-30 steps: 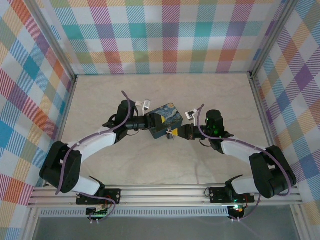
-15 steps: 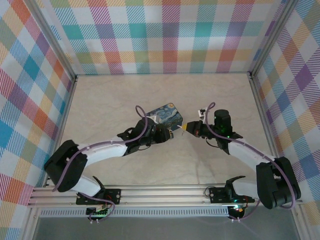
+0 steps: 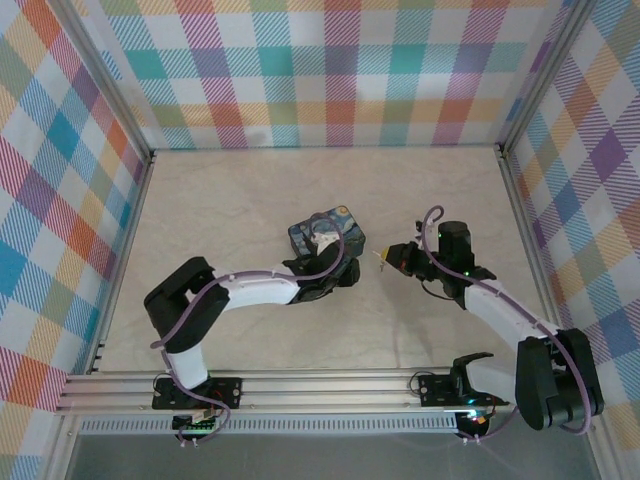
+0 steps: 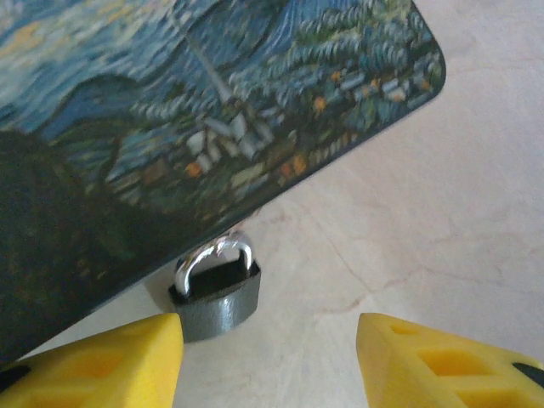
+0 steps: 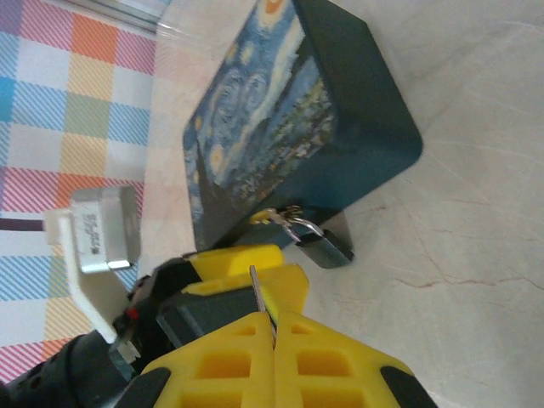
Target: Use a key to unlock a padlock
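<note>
A pale marbled table (image 3: 230,200) is enclosed on three sides by plaid walls (image 3: 340,80). From the left, the left arm is stretched across the table toward a blue-and-yellow painted tin (image 3: 325,232), which is set askew near the middle. The left gripper (image 4: 268,357) is held low at the tin's near side, its yellow fingers (image 4: 93,361) spread well apart with nothing clasped between them. Just ahead of those fingers, nearer the one at the left of the wrist view and not between them, the padlock (image 4: 217,293) is seen on the table. Its dark body is down and its silvery shackle is up against the tin's lower edge. The shackle appears closed, and in the right wrist view it seems to be hooked through a small clasp on the tin. The padlock is crowded from above and behind by the tin. Further right, apart from the tin, the right gripper (image 5: 274,327) is pressed closed on the key (image 5: 257,293). A thin silvery blade is shown protruding from the pinched fingertips, aimed toward the padlock. In that view a yellow finger of the left gripper is interposed between key tip and padlock.
</note>
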